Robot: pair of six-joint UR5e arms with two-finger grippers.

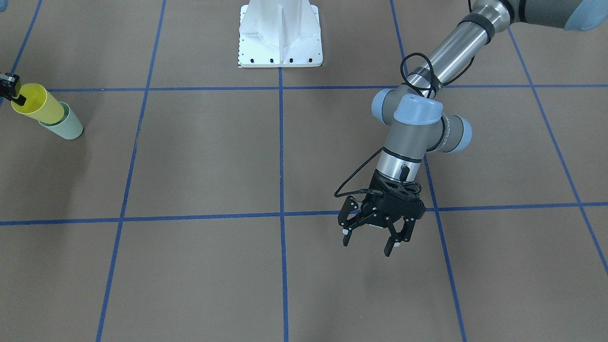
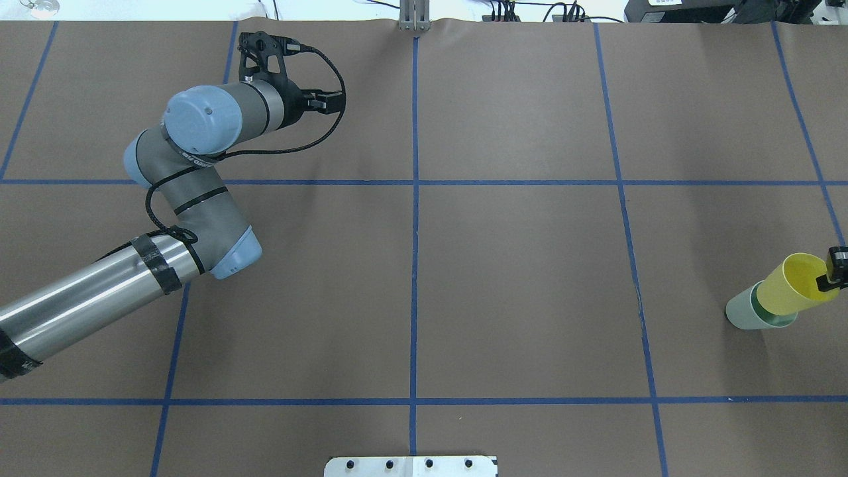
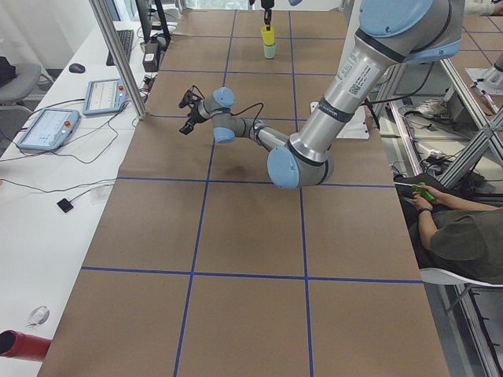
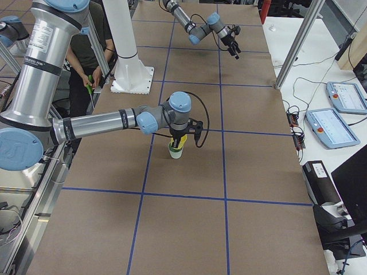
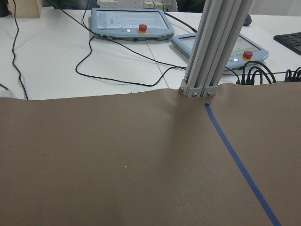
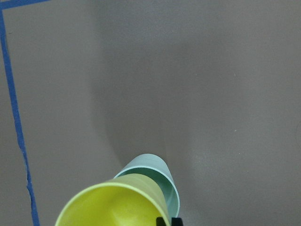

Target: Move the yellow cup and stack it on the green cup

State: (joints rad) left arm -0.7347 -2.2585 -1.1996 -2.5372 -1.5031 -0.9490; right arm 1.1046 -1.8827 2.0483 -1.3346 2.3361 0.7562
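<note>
The yellow cup (image 1: 37,102) sits upright, partly nested in the green cup (image 1: 64,126), near the table's end on my right side. Both also show in the overhead view, the yellow cup (image 2: 792,288) over the green cup (image 2: 748,315). My right gripper (image 2: 833,268) is shut on the yellow cup's rim; in the right wrist view its fingertips (image 6: 163,221) pinch the rim of the yellow cup (image 6: 113,205) above the green cup (image 6: 167,181). My left gripper (image 1: 368,244) is open and empty, hovering above the brown table far from the cups.
The white robot base (image 1: 280,33) stands at the table's near-robot edge. An aluminium post (image 5: 202,52) stands at the far edge by my left gripper, with control pendants (image 5: 131,23) and cables behind. A seated operator (image 3: 456,228) is beside the table.
</note>
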